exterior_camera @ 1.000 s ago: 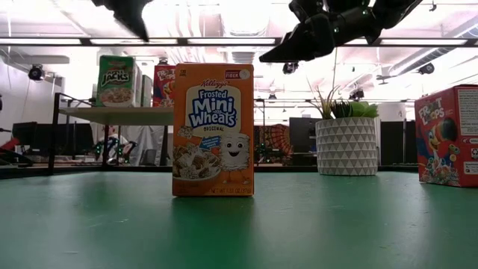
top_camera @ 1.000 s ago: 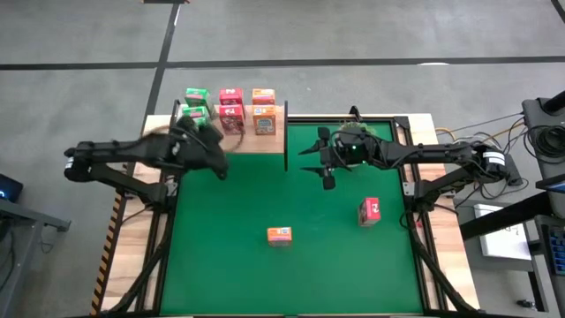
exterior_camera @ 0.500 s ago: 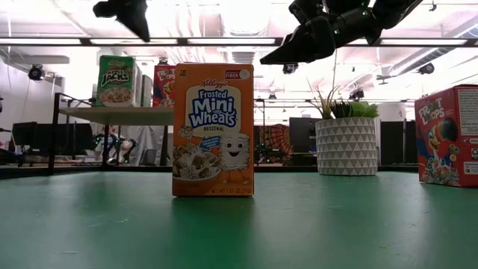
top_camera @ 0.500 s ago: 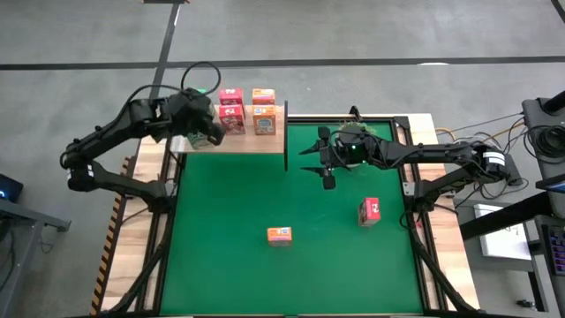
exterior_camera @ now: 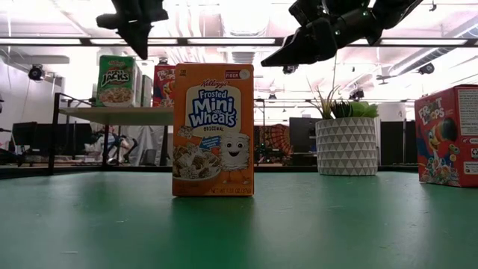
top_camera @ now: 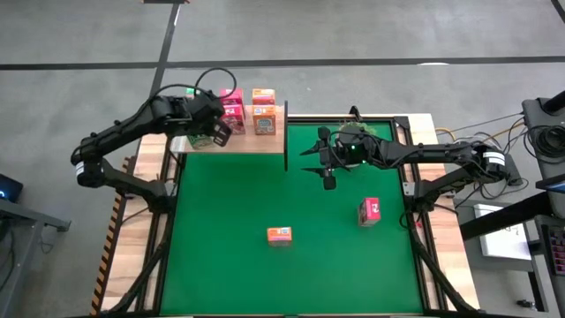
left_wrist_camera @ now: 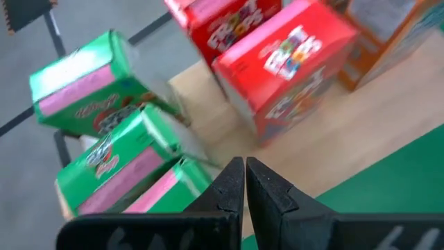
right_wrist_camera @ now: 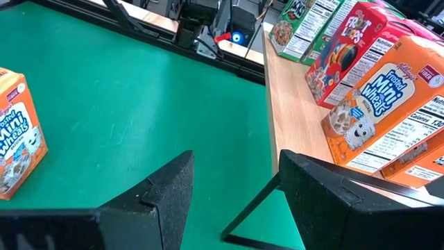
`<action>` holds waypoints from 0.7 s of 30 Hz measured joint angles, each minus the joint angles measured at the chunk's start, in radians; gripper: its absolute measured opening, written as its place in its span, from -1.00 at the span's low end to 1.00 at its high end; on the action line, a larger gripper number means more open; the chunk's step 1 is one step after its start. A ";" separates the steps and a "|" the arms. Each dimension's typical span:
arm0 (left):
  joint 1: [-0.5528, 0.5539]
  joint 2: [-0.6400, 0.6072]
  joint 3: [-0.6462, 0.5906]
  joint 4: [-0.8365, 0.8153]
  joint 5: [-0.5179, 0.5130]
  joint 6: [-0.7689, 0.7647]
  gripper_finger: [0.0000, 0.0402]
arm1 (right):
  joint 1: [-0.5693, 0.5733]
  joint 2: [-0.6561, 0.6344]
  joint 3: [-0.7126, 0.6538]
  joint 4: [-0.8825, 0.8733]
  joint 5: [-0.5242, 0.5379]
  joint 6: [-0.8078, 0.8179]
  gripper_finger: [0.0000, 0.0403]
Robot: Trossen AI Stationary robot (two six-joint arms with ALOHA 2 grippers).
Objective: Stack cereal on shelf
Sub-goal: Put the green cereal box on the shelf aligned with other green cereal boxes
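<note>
Cereal: seven boxes on shelf (top_camera: 265, 141) at 11 o'clock, orange box (top_camera: 280, 234) and pink box (top_camera: 369, 210) on green mat; left gripper (top_camera: 217, 134), jaws together, hovers above green boxes (left_wrist_camera: 132, 163) and risks toppling them; right gripper (top_camera: 325, 166) jaws apart, empty.

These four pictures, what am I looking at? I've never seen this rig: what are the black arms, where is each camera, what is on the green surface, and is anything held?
Two robot arms work at a green table. One camera looks straight down, one sits at table height, and one rides on each wrist. The left gripper is shut and empty, hovering over the green cereal boxes on the wooden shelf, where pink boxes and orange boxes also stand. The right gripper hangs open over the table, holding nothing. An orange box and a pink box wait on the table, near a potted plant.
</note>
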 joint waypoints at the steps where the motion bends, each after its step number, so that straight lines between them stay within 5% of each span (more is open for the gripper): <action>1: 0.000 0.000 0.000 -0.013 -0.001 -0.006 -1.00 | 0.000 0.000 0.000 0.000 0.000 0.000 0.00; 21: -0.013 -0.005 0.000 -0.107 -0.008 -0.095 -1.00 | 0.000 -0.001 0.000 0.001 0.000 0.008 0.00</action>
